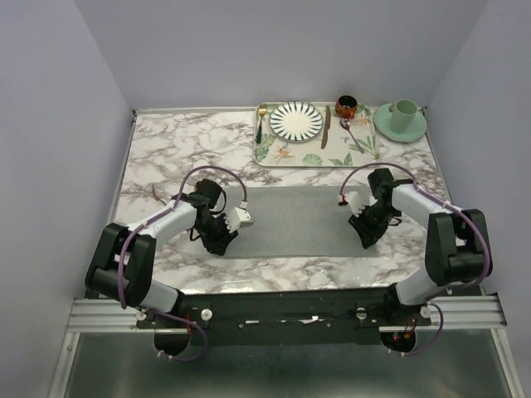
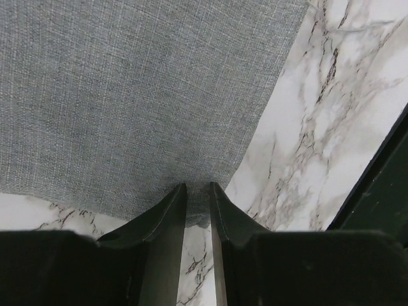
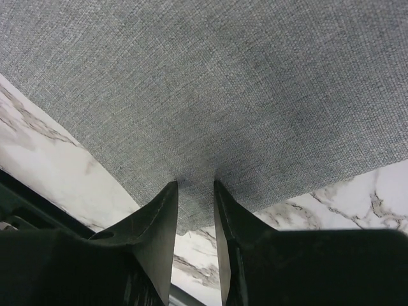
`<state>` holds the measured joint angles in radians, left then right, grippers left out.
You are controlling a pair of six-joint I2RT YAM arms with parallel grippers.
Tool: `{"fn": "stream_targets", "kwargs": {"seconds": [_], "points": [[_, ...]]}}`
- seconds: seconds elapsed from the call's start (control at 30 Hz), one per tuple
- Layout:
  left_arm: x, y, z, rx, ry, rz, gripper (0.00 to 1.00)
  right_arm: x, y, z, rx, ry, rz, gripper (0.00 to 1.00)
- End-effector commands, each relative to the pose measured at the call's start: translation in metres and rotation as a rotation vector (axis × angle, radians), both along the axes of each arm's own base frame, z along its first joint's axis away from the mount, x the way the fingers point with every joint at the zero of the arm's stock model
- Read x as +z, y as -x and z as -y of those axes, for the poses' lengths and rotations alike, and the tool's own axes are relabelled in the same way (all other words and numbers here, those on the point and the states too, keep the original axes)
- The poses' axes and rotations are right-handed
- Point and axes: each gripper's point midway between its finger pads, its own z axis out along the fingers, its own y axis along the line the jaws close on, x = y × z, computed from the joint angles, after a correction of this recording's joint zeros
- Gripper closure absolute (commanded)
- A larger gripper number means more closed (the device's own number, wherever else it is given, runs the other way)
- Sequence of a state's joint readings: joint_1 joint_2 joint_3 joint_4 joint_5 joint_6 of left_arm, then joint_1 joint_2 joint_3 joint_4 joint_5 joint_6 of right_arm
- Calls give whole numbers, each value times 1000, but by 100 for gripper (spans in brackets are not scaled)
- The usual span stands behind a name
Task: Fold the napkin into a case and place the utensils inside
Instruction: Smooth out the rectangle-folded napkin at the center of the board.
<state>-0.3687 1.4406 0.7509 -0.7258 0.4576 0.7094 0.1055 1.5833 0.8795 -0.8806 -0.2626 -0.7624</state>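
Reaching for near corners of flat napkin (image 1: 290, 222) with left gripper (image 2: 197, 188) and right gripper (image 3: 196, 185); folding barely begun, no case yet, spoon (image 1: 353, 134) untouched on far tray (image 1: 332, 157).

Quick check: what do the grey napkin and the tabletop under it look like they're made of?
Napkin: woven cloth with a matte finish. The fine, heathered grey weave shows clearly, but the fibre can't be told.
Tabletop: a smooth, hard-looking white surface with grey-brown marble veining. It could be real stone or a printed laminate; the look leaves that open.
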Motion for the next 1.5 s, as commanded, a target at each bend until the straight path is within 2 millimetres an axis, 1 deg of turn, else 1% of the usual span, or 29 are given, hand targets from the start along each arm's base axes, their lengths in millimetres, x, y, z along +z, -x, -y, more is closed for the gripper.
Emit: {"fn": "stream_targets", "kwargs": {"seconds": [0.0, 0.07, 0.17, 0.23, 0.27, 0.37, 0.4, 0.47, 0.5, 0.6, 0.63, 0.67, 0.7, 0.73, 0.77, 0.8, 0.83, 0.87, 0.93, 0.97, 1.0, 1.03, 1.07, 1.13, 1.17, 1.23, 1.27, 1.33, 1.47], "points": [[-24, 7, -23, -5, -132, -20, 67, -20, 13, 24, 48, 120, 14, 63], [-25, 5, -27, -4, -153, -14, 67, -23, 19, 29, 53, 143, 11, 63], [-12, 1, -25, -12, -139, 9, 67, -13, 18, 36, 56, 176, 45, 62], [7, -8, -17, -18, -100, 49, 66, 2, 16, 35, 40, 165, 68, 63], [21, -8, -11, -19, -61, 68, 65, 15, 4, 32, 29, 145, 104, 62], [54, -28, 5, 34, 25, 151, 64, 42, -5, 10, -27, 32, 102, 62], [66, -36, 13, 41, 61, 172, 63, 60, -21, -4, -50, -42, 136, 60], [73, -54, 25, 104, 106, 190, 61, 66, -37, -15, -80, -92, 133, 56], [76, -63, 30, 140, 121, 201, 61, 79, -54, -24, -112, -134, 162, 56], [92, -103, 55, 290, 221, 215, 52, 82, -87, -43, -196, -215, 128, 55], [110, -119, 68, 328, 287, 225, 50, 98, -107, -53, -215, -265, 157, 52], [113, -130, 81, 362, 338, 196, 45, 104, -111, -64, -227, -327, 136, 42], [125, -133, 95, 411, 414, 139, 36, 113, -114, -87, -258, -459, 76, 37], [140, -132, 110, 422, 507, 84, 2, 125, -120, -99, -272, -537, 66, 31], [157, -146, 124, 430, 612, 108, 1, 134, -120, -111, -284, -616, 41, 8], [166, -146, 133, 509, 682, 27, 1, 151, -116, -129, -331, -743, -41, 0], [163, -142, 141, 518, 717, -12, 1, 159, -128, -138, -321, -813, -11, 0], [158, -144, 146, 546, 736, -44, 1, 158, -125, -148, -331, -849, -43, 0], [163, -150, 162, 588, 814, -118, 1, 161, -135, -165, -365, -913, -78, 0], [147, -153, 166, 622, 805, -185, 1, 158, -133, -177, -357, -924, -109, 0], [147, -159, 172, 625, 833, -202, 1, 158, -133, -185, -377, -943, -159, 0], [141, -161, 175, 662, 837, -259, 1, 154, -135, -193, -365, -954, -178, 0], [122, -166, 178, 684, 814, -300, 1, 138, -135, -202, -374, -945, -241, 0], [114, -172, 183, 682, 825, -333, 1, 129, -140, -209, -386, -951, -297, 0], [99, -175, 183, 713, 809, -371, 1, 112, -143, -210, -408, -937, -333, 0], [92, -183, 182, 724, 825, -387, 1, 97, -150, -208, -415, -919, -330, 0], [79, -186, 181, 754, 817, -425, 1, 89, -153, -205, -426, -911, -332, 0], [71, -198, 170, 785, 835, -429, 1, 66, -156, -200, -459, -895, -372, 0], [46, -214, 146, 877, 845, -506, 1, 34, -160, -173, -571, -887, -444, 0]]}}
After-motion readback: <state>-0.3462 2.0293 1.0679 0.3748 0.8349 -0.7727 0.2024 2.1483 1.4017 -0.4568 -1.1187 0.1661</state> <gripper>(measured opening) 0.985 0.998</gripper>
